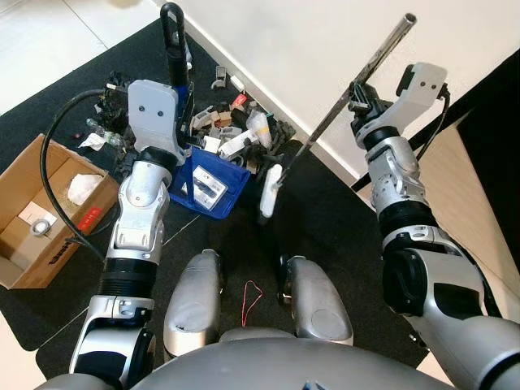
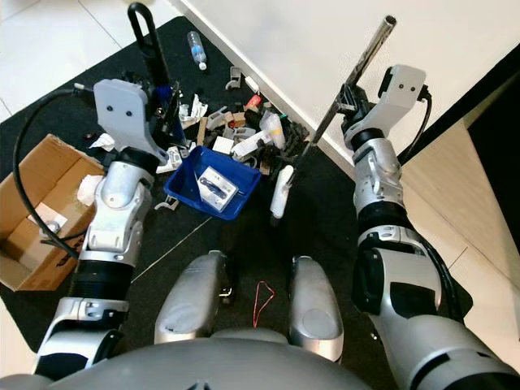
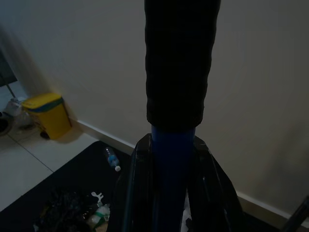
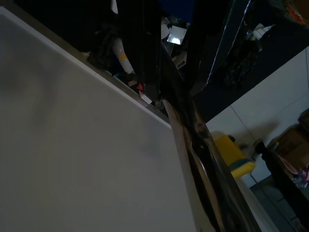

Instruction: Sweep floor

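The long silver metal broom pole [image 1: 357, 81], clamped in the right hand [image 1: 355, 101], slanted down-left toward the litter pile [image 1: 236, 130] just beyond the blue plastic dustpan [image 1: 207, 185], whose blue upright handle [image 1: 173, 45] was gripped by the left hand [image 3: 169, 159].

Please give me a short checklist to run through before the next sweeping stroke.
1. Left gripper holds the dustpan handle: ok.
2. Right gripper holds the broom pole: ok.
3. Blue dustpan sits on the black mat beside the litter pile: ok.
4. Dustpan has room: ok; it is empty but for a flat printed label.
5. Broom head behind the litter: cannot tell.
6. Cardboard box stands apart from the pile: ok.
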`<state>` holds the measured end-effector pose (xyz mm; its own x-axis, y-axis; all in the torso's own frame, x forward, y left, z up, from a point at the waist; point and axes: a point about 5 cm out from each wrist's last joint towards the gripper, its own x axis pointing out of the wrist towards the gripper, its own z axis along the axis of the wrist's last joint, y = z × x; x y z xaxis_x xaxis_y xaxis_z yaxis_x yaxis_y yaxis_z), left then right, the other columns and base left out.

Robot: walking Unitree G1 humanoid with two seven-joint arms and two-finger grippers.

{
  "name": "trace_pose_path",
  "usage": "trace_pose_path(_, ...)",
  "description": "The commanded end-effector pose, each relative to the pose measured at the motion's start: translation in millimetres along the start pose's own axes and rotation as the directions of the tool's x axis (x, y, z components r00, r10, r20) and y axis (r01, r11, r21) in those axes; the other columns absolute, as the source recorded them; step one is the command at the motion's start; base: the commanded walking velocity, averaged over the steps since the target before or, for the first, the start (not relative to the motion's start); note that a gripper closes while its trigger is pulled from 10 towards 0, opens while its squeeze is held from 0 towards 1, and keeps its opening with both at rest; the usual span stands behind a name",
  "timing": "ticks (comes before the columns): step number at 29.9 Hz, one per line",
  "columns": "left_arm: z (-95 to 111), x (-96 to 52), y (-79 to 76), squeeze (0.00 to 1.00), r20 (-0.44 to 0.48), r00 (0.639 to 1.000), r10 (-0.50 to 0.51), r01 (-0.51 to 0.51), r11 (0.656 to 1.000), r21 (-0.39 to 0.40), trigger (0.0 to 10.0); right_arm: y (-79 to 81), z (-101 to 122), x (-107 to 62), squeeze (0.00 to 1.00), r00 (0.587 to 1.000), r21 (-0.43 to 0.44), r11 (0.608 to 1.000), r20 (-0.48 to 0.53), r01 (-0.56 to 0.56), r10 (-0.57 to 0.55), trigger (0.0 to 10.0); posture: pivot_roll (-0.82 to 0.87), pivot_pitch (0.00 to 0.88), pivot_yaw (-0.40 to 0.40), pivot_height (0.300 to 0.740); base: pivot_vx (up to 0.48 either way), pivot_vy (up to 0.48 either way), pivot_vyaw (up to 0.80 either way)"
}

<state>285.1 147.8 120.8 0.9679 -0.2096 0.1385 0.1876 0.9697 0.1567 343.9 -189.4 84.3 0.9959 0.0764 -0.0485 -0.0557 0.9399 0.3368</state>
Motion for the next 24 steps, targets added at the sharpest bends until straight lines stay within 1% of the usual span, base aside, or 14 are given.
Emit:
trace_pose_path(1, 8.2, 3.6, 2.1, 0.00, 0.051, 0.999, -0.002, 0.002, 1.000, 0.013, 10.0, -0.2, 8.8, 2.8, 0.00, 0.999, 0.010, 1.000, 0.047, 0.003, -0.003, 10.0, 0.17, 0.045, -0.008, 0.740, 0.000, 0.319, 0.00)
trace_pose_path(6, 8.3, 3.9, 3.9, 0.00, 0.050, 0.999, 0.000, -0.001, 1.000, 0.018, 10.0, 0.1, 8.6, 2.9, 0.00, 0.999, 0.011, 1.000, 0.048, 0.004, -0.004, 10.0, 0.17, 0.046, -0.006, 0.740, 0.000, 0.332, 0.00)
trace_pose_path(24, 8.9, 4.8, 6.3, 0.00, 0.054, 0.999, 0.006, -0.007, 1.000, 0.030, 10.0, -0.5, 8.7, 3.3, 0.00, 0.999, 0.010, 1.000, 0.047, 0.006, -0.006, 10.0, 0.17, 0.046, -0.006, 0.740, 0.000, 0.394, 0.00)
